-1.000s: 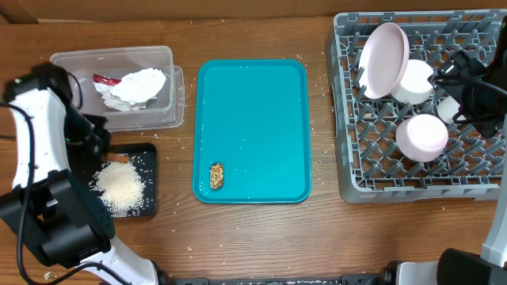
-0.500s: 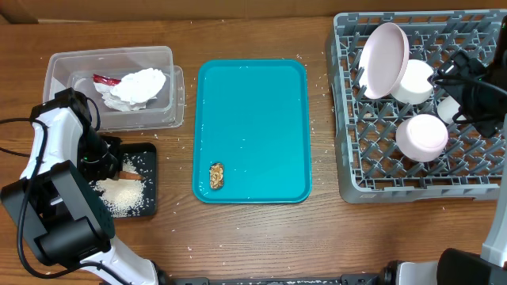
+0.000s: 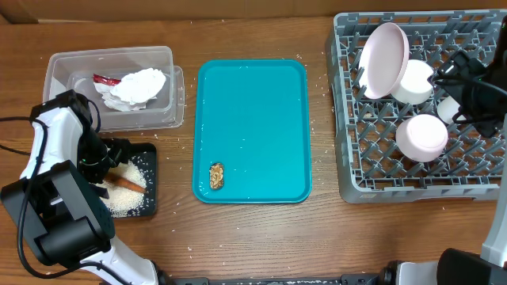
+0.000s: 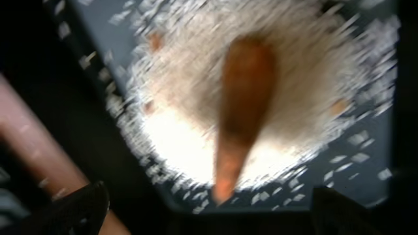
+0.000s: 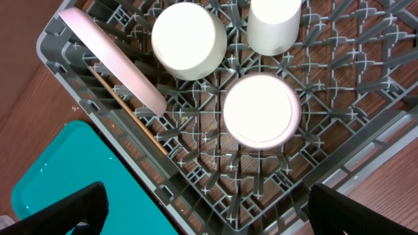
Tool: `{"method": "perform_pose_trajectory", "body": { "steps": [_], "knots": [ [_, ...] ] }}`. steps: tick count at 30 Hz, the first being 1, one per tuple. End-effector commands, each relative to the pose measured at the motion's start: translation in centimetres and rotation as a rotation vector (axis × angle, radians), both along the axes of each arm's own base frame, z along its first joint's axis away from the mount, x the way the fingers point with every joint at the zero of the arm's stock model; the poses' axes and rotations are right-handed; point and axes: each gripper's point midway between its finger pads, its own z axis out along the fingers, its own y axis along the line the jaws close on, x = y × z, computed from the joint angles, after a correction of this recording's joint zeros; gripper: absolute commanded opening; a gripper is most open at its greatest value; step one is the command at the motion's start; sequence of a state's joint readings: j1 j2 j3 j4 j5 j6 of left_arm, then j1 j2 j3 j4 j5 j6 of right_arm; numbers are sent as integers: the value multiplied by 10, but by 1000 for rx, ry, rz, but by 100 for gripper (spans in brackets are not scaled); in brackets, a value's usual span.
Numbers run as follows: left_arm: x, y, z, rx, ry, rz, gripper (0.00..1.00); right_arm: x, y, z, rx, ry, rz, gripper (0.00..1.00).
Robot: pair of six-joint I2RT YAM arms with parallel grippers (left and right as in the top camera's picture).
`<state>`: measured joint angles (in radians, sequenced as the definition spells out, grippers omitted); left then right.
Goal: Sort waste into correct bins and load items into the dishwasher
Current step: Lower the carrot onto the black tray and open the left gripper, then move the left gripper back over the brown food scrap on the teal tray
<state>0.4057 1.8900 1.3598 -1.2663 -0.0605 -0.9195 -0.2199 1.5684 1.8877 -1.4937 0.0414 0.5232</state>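
Our left end effector (image 3: 109, 157), open, hangs over the carrot stick (image 4: 241, 104) in the black tray (image 3: 151, 158). The brown chunk (image 3: 216, 175) lies at its 3 o'clock on the teal tray (image 3: 253, 95), lengthwise 12-to-6, far from our open right end effector (image 5: 202, 210).

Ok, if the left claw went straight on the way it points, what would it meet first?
Most likely the orange-brown stick, lying on the rice pile in the black tray, centred ahead of the left claw; depth is blurred.

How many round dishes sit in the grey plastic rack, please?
4: flat pale pink plate leaning at the grey rack edge, small white bowl beside it, small white cup next, second bowl mid-rack.
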Motion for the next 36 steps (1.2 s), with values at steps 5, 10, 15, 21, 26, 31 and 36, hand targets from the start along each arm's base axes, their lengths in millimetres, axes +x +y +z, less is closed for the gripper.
{"method": "perform_pose_trajectory", "body": {
  "steps": [5,10,15,21,26,31,36],
  "knots": [
    [10,5,47,9,-10,-27,100,0,-2,5,-12,-15,-6,100],
    [15,-7,76,19,-78,-88,100,0,-2,5,-12,-15,-6,100],
    [24,-38,94,12,-146,-205,100,0,-2,5,-12,-15,-6,100],
    [37,-94,94,-31,-172,-429,100,0,-2,5,-12,-15,-6,100],
    [45,-146,90,-39,-201,-602,100,0,-2,5,-12,-15,-6,100],
    [52,-197,86,-40,-254,-763,100,0,-2,5,-12,-15,-6,100],
    [49,-234,76,-31,-282,-890,100,0,-2,5,-12,-15,-6,100]
  ]
}}
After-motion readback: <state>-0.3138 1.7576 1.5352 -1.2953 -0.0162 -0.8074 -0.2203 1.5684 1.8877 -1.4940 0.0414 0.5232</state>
